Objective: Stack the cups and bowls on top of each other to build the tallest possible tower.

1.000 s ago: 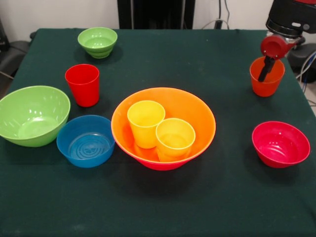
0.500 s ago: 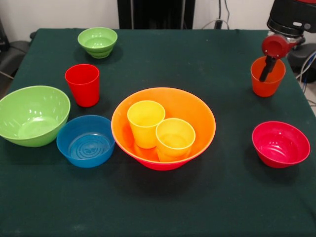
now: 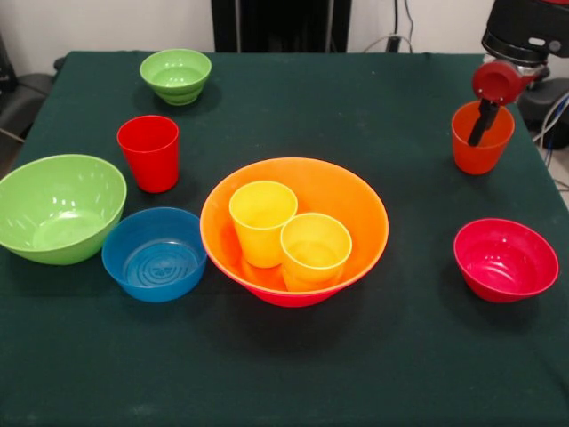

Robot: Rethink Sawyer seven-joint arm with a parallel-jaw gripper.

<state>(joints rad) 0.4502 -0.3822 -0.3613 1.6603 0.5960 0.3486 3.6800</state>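
The large orange bowl [image 3: 360, 196] sits mid-table, nested in a pink bowl [image 3: 293, 300] of which only the bottom edge shows. Two yellow cups [image 3: 262, 218] [image 3: 316, 249] stand inside it. The orange cup [image 3: 483, 153] stands at the far right. My gripper [image 3: 478, 135] hangs over it with one black finger [image 3: 482, 123] inside the cup; the other finger is hidden behind the rim. The red cup [image 3: 148, 153], medium-large green bowl [image 3: 58, 209] and blue bowl [image 3: 154, 255] are at the left. The small green bowl [image 3: 176, 74] is at the far left, the small red bowl [image 3: 505, 260] at the right.
The dark green table [image 3: 356, 98] ends close to the right of the orange cup, at its right edge [image 3: 544, 169]. Cables and dark gear [image 3: 556, 102] lie just past that edge. The black pedestal [image 3: 280, 25] stands at the far side.
The gripper has shifted slightly right and up, and the orange cup has shifted slightly right with it. Everything else is where it was.
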